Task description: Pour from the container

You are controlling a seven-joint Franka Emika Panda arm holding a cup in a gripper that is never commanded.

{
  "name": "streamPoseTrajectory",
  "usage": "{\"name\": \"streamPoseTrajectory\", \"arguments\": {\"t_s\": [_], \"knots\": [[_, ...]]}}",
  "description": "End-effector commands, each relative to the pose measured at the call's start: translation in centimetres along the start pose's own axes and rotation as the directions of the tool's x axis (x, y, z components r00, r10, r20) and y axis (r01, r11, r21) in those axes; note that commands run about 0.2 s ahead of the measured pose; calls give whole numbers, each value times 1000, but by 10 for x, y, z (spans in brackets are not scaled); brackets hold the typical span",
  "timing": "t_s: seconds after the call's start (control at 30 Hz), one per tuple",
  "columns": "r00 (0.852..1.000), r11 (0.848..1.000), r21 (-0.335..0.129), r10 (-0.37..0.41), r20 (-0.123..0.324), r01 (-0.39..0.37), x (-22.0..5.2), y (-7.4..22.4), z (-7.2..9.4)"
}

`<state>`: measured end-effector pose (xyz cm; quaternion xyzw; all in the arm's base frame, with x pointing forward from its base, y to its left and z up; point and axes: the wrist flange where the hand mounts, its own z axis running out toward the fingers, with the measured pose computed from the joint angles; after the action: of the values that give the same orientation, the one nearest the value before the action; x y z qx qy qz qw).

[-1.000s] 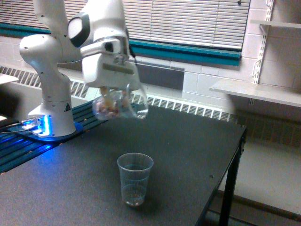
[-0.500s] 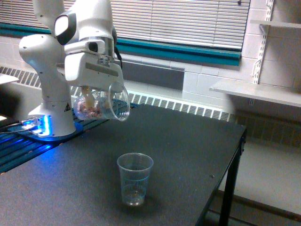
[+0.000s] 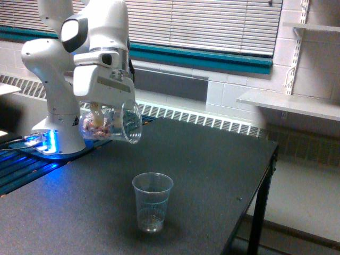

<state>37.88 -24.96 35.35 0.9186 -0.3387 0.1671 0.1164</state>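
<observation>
The container point(image 3: 112, 124), a wide clear cup with a flared rim, hangs tilted on its side above the table, its mouth facing the exterior view's right. Reddish-brown and pale bits lie in its lower, closed end. My gripper point(image 3: 97, 110) is shut on the container from above, and its fingers are mostly hidden behind the white hand and the cup wall. A smaller clear ribbed cup point(image 3: 152, 202) stands upright on the dark table, below and to the right of the container's mouth, with a few bits at its bottom.
The arm's white base point(image 3: 56, 122) stands at the table's back left beside a blue-lit strip. The black table's point(image 3: 212, 175) right edge drops off near a wall shelf point(image 3: 289, 103). Window blinds and a radiator run along the back.
The arm carried the container toward the exterior view's left, away from above the small cup. Over the last half second it shifted slightly further left and lower.
</observation>
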Motion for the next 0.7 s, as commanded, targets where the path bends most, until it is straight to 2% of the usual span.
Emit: {"name": "streamPoseTrajectory", "arguments": {"t_s": [0.03, 0.27, 0.7], "knots": [[999, 999, -30, -32, 4, 33, 5, -1, -1], [998, 996, -73, -57, 8, 58, 11, -4, -4], [996, 991, -105, -82, 24, 84, 12, -14, 2]]}}
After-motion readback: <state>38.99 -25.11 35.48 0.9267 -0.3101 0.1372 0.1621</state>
